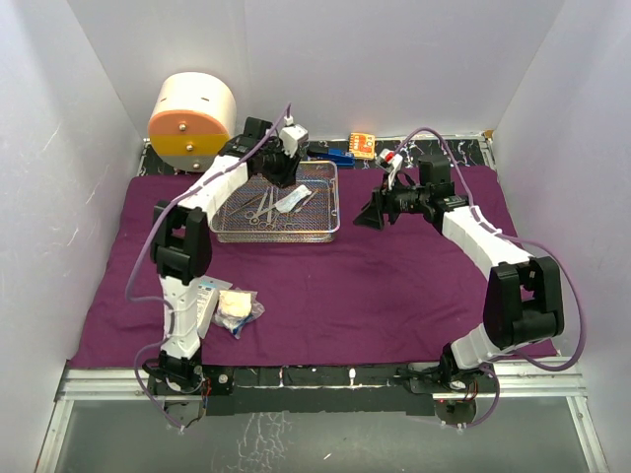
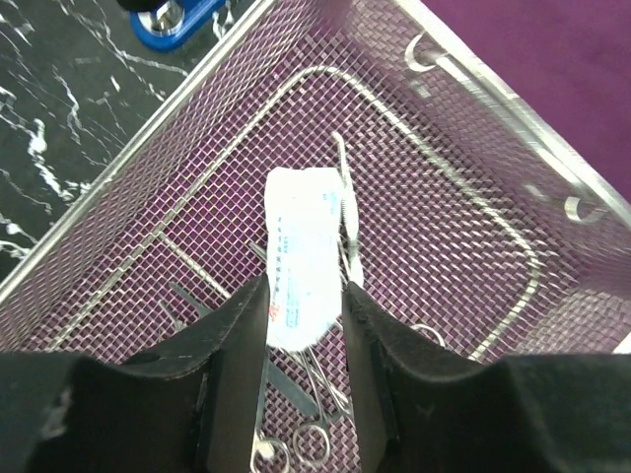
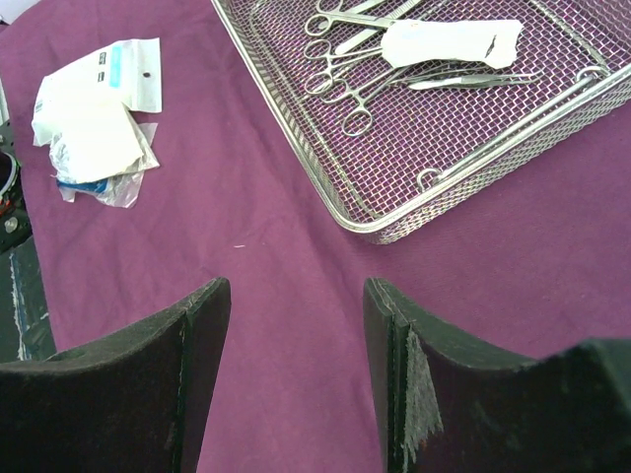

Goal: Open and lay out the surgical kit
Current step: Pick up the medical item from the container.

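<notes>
half open, left hand (image 2: 304,292) is above the white packet (image 2: 306,225).

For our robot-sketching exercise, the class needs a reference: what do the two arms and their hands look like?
The left arm and right arm share one build: white links joined by chunky black joints. A lavender cable loops alongside each. The left hand and right hand each carry two matte black, wedge-shaped fingers. No markings are readable.
</notes>
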Tool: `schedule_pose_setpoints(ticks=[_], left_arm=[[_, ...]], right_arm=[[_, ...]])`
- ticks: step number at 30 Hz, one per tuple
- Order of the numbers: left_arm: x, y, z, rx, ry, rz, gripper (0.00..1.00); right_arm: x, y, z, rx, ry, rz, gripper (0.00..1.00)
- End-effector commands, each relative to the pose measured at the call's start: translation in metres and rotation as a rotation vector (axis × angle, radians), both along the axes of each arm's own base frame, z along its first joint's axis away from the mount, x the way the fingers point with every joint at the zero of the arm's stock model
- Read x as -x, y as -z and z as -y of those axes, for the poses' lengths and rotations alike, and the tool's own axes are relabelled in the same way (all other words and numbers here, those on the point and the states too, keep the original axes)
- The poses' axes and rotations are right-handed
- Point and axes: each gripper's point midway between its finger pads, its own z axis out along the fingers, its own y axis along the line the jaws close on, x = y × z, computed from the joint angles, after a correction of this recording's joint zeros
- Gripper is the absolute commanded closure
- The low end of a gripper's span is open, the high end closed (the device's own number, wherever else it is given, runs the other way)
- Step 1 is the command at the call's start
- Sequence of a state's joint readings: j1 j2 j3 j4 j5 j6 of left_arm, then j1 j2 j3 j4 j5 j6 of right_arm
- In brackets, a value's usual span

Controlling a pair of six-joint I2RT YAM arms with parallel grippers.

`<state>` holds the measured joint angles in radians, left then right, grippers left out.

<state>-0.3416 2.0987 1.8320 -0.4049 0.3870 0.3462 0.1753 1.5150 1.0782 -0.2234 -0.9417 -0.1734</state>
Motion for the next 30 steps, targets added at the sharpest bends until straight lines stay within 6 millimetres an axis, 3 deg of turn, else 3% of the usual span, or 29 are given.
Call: schedule_pose_setpoints(ticks=[1, 9, 20, 24, 30], left_arm=[[-0.016, 0.020, -0.004, -0.029, -0.037, -0.054, 0.64], [-0.031, 0.063, -0.007, -0.069, -0.025, -0.123, 0.59], [-0.013, 0.089, 0.000, -0.030, 0.004, -0.222, 0.60], [-0.008, 0.094, 0.002, -0.013, 0.005, -0.250, 0.67], [-0.012, 0.084, 0.005, 0.004, 0.008, -0.224, 0.93]], right_arm=[[-0.004, -0.021, 0.002, -0.013, 0.011, 0.105, 0.46], [-0.003, -0.011, 0.002, -0.004, 0.001, 0.087, 0.46], [-0.004, -0.002, 0.002, 0.007, -0.008, 0.067, 0.46], [-0.004, 0.000, 0.002, 0.013, -0.005, 0.066, 0.46], [-0.006, 0.002, 0.002, 0.013, -0.005, 0.058, 0.46]])
